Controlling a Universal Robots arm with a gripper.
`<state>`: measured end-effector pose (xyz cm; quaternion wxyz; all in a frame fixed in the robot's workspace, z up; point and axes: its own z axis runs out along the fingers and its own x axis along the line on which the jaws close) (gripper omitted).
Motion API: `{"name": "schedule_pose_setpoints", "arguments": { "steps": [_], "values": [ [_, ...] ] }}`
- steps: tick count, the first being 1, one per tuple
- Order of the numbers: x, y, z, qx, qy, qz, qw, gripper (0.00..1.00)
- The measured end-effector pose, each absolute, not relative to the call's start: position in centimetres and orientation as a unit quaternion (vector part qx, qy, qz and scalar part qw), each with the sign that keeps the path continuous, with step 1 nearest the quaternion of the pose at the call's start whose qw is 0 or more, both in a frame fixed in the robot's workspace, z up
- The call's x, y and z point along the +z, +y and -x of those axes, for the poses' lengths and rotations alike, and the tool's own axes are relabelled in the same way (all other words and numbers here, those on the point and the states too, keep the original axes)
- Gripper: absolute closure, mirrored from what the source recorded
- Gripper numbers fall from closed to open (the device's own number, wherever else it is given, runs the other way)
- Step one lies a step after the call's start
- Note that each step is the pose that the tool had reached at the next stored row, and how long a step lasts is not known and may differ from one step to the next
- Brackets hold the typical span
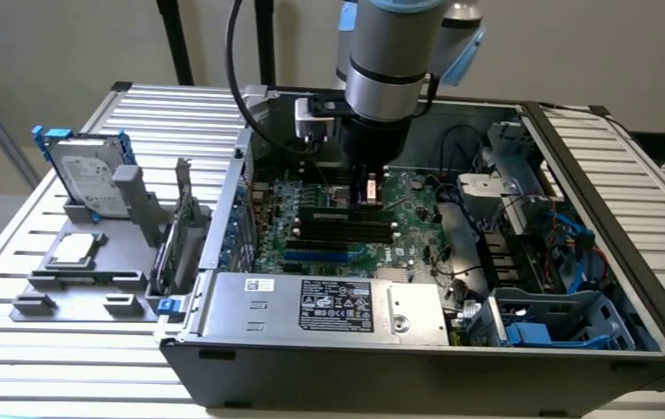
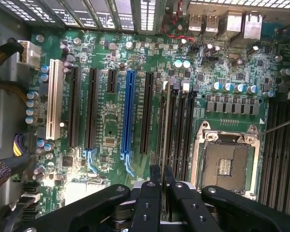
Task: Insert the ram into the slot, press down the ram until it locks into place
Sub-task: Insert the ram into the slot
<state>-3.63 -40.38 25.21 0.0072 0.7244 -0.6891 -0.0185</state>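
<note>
Gripping the ram along its upper edge, the gripper has its two black fingers pressed against the stick's opposite faces, so it is closed on the ram. The stick looks light and stiff but thin and brittle. It probably tolerates a straight push along its height and little twisting. The hold near one end of its length seems less sound, since force there should spread unevenly to both ends.

From the wrist camera the ram appears edge-on, a narrow pale sliver. Its chips and label are turned out of sight. It runs parallel to the black memory slots, at the side of that bank nearer the blue expansion slot. The neighbouring slot lies just beside it. Whether its lower edge sits inside a slot cannot be told. Beyond the bank lies the square metal processor socket.

In the exterior view the arm reaches down into the open computer case, with the gripper low over the green motherboard.
</note>
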Motion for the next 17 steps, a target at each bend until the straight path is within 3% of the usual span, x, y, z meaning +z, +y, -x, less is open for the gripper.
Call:
{"name": "schedule_pose_setpoints", "arguments": {
  "steps": [17],
  "values": [
    [24.0, -39.9, 3.2, -0.023, -0.689, -0.724, 0.011, 0.86]
  ]
}}
